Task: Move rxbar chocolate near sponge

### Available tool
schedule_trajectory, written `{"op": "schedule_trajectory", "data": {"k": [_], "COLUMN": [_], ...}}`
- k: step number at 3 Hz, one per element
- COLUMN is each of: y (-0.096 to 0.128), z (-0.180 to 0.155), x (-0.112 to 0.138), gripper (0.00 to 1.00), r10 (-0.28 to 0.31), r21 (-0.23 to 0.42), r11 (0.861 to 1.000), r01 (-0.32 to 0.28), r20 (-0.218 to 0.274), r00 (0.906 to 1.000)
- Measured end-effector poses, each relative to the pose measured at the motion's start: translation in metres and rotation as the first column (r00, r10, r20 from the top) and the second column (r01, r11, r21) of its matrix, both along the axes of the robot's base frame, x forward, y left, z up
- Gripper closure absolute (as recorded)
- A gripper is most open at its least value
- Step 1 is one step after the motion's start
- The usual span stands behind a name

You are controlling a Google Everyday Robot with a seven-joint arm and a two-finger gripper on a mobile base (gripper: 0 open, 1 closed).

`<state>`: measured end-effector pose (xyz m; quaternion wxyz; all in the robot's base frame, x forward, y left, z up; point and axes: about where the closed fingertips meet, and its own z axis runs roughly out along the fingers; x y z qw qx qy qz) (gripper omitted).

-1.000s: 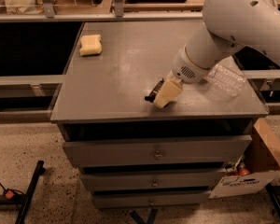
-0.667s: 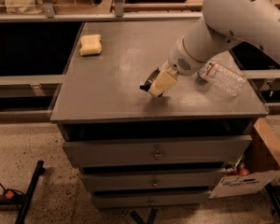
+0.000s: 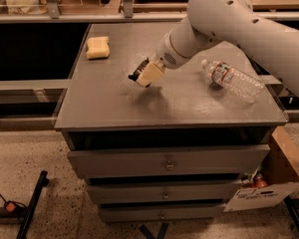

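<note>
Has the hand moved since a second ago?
Yes. The hand, holding the rxbar chocolate, has shifted across the tabletop toward the sponge, away from the water bottle.

Your tool (image 3: 145, 75), clamped on the rxbar chocolate (image 3: 136, 73), hangs just above the counter (image 3: 114, 108). From there to the sponge (image 3: 98, 47) near the far left corner you have bare grey top with nothing between. The water bottle (image 3: 232, 78) lies on its side well off to the right, and the arm (image 3: 224, 19) crosses above the counter's far right part
</note>
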<state>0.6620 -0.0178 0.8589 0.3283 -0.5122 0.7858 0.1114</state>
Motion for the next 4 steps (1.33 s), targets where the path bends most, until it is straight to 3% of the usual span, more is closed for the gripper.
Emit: {"op": "schedule_trajectory", "data": {"k": [1, 3, 4], "y": [0.031, 0.088, 0.107], "z": [0.008, 0.017, 0.015], "x": [0.027, 0.072, 0.087], "gripper": [1.00, 1.00, 0.85], "r10": [-0.009, -0.057, -0.095], "r21": [0.043, 0.119, 0.135], "r11": [0.999, 0.992, 0.987], "r01": [0.007, 0.046, 0.081], "r20": [0.045, 0.087, 0.100], "r00": [0.9989, 0.9946, 0.9904]}}
